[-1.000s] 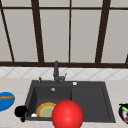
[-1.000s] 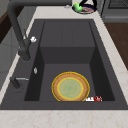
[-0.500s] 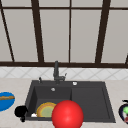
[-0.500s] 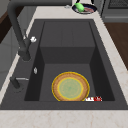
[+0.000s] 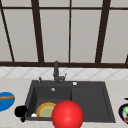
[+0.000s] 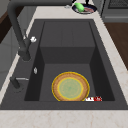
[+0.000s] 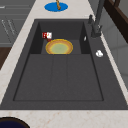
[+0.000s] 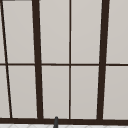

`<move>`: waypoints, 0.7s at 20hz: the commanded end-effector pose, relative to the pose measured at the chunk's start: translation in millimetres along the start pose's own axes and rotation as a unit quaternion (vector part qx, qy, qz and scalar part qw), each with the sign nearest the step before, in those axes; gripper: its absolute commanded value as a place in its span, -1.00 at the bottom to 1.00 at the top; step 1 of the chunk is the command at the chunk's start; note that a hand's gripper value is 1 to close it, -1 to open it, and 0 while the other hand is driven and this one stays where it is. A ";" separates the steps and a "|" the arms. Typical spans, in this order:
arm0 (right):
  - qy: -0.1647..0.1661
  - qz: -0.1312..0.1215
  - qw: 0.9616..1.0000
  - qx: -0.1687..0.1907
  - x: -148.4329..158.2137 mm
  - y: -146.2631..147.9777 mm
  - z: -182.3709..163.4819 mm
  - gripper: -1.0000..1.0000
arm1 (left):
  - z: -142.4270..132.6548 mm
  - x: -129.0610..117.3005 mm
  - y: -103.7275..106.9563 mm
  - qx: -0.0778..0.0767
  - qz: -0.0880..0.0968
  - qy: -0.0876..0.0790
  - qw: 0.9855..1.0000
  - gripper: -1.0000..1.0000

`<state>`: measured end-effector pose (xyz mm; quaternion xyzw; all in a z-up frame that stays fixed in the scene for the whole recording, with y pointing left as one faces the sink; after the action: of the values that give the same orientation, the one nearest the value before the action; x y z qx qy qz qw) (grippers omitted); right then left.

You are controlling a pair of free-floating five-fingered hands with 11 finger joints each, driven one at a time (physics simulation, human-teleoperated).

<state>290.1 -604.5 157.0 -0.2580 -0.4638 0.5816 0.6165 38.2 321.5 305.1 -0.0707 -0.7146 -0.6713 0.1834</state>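
Item: plate (image 5: 45,109), round, brown-and-yellow rim with a pale green middle, lying flat on the floor of the sink's (image 5: 87,100) deep left basin, toward the front wall. Beside it: a small red and white object (image 6: 93,99), in the basin's front left corner, just off the plate's rim; whether the two touch cannot be told. Left hand (image 5: 20,111): a black shape at the sink's front left corner, over the counter (image 5: 15,85) just outside the rim and near the plate; it holds nothing that can be seen, and whether its fingers are spread or curled cannot be told. Sink: dark grey, deep basin at left, shallow flat section at right. Tap (image 5: 56,71): dark, upright, at the middle of the sink's back edge, with a small lever to its left. Red ball (image 5: 67,114): in the front view it stands before the sink's front edge, covering part of the plate. Blue dish (image 5: 5,100): on the counter left of the sink, a brown stick lying across it. Dark dish (image 5: 124,112): on the counter right of the sink, holding a green piece (image 6: 79,6). Window (image 5: 53,32): behind the sink, dark bars, pale panes.
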 end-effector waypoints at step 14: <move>0.096 0.097 0.990 0.025 -34.7 31.1 -51.0 -1.00 | 0.0 0.0 0.0 0.000 0.000 0.000 1.000 0.00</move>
<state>315.6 -625.7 116.3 -0.3150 -0.3771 0.6135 0.6183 38.2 321.5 305.1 -0.0707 -0.7146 -0.6713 0.1834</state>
